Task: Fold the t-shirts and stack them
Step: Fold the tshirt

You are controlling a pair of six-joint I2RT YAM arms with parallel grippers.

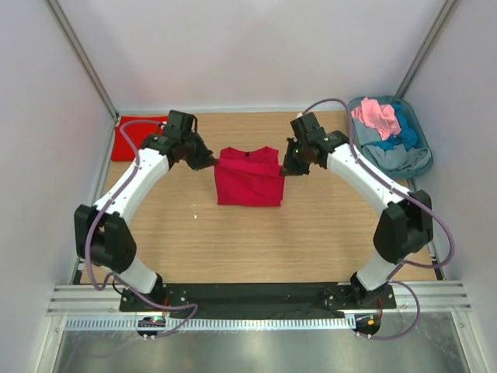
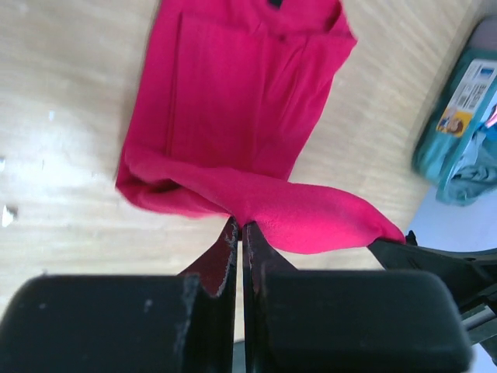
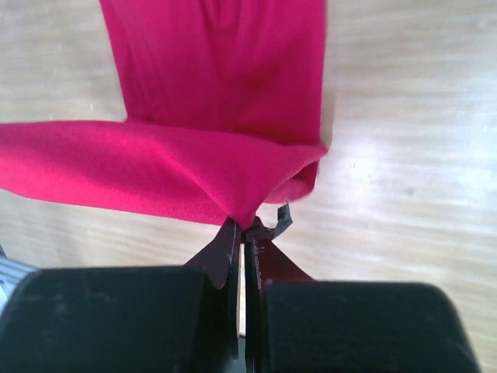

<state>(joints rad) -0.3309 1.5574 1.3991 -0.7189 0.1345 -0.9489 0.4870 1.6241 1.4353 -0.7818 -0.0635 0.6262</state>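
Crimson pinkish-red soft cloth t-shirt [image 1: 248, 185], mid-table on pale wooden tabletop [image 1: 233, 249], collar [image 1: 248, 153] at far end, doubled over itself. Raised edge pinched at its left corner by clamped left gripper [image 2: 241, 229], at its right by clamped right gripper [image 3: 242, 227]. Judged step: crosswise fold, nearly complete. Calls next for lowering both corners evenly beside collar, then letting go.

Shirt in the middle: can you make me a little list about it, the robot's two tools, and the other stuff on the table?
crimson shirt: partly folded, middle of the table
left tool: shut, pinching the crimson shirt's left side
right tool: shut, pinching its right side
red shirt: folded flat, far left corner
tub: far right corner
clothes: pink, blue and grey, piled in the tub
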